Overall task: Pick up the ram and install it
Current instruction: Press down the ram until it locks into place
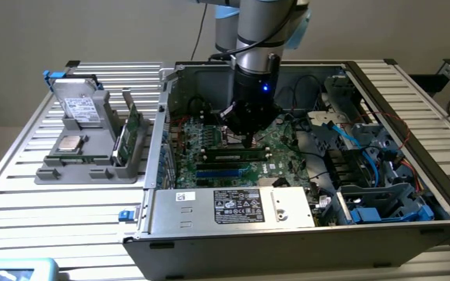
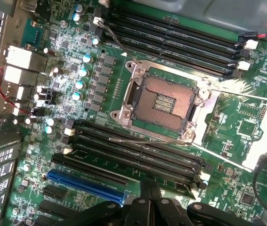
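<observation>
Grey rack (image 1: 77, 167): it stands on the slatted counter (image 1: 21, 193) at the exterior view's left, well apart from my work, with a green board (image 1: 131, 126) upright in it. This is not my part.
Case (image 1: 156, 146): it lies open on the counter, with the motherboard (image 1: 190, 170) facing up inside.
Ram (image 1: 233, 156): a slim dark stick with a green edge lies along a slot near the middle of the motherboard. A blue slot (image 1: 221, 172) runs just beside it. I cannot tell whether the stick is fully seated.
Handling: I judge it light, stiff and thin. It is fragile at the chips and the contact edge, and would crack if bent.
Hold: the best places look like the long top edge or the two short ends, with flat, even pressure and no twisting.
End effector (image 1: 247, 140): my fingers are clenched together with nothing between them, and the tips sit directly over the ram's middle. I cannot tell whether they touch it.
Blue cables (image 1: 348, 137): they run through the case at the exterior view's right, apart from the slot.
</observation>
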Tool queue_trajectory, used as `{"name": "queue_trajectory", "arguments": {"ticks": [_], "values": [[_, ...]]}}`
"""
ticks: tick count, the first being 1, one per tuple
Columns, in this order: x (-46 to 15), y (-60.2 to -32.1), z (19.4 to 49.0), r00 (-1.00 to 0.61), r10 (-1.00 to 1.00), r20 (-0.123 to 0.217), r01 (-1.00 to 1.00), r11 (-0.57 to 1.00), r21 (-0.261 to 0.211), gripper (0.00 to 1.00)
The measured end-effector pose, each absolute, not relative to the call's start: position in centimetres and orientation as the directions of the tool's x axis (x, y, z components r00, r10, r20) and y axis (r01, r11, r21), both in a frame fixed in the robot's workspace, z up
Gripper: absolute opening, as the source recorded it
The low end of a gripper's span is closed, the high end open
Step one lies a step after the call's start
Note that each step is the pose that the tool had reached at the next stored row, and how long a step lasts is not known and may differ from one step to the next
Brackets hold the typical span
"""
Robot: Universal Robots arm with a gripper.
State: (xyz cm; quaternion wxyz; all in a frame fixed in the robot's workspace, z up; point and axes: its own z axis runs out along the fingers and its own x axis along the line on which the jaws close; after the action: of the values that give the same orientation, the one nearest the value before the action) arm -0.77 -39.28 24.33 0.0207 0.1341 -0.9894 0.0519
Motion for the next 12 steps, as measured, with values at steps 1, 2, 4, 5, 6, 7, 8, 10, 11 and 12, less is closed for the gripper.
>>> {"name": "queue_trajectory", "arguments": {"ticks": [1,2,4,5,6,7,8,10,11,12], "values": [[-0.77,-39.28,24.33,-0.966,-0.254,0.054,-0.258,0.961,-0.099,0.11],[-0.77,-39.28,24.33,-0.968,-0.244,0.054,-0.248,0.964,-0.100,0.11],[-0.77,-39.28,24.33,-0.973,-0.225,0.053,-0.230,0.968,-0.103,0.11],[-0.77,-39.28,24.33,-0.975,-0.216,0.052,-0.220,0.970,-0.104,0.11],[-0.77,-39.28,24.33,-0.977,-0.207,0.052,-0.211,0.972,-0.106,0.11],[-0.77,-39.28,24.33,-0.979,-0.197,0.051,-0.202,0.974,-0.107,0.11],[-0.77,-39.28,24.33,-0.981,-0.188,0.050,-0.192,0.975,-0.108,0.11],[-0.77,-39.27,24.33,-0.984,-0.169,0.050,-0.174,0.978,-0.112,0.11],[-0.77,-39.28,24.33,-0.986,-0.160,0.050,-0.165,0.980,-0.115,0.11],[-0.77,-39.28,24.34,-0.987,-0.151,0.049,-0.156,0.981,-0.117,0.11]]}}
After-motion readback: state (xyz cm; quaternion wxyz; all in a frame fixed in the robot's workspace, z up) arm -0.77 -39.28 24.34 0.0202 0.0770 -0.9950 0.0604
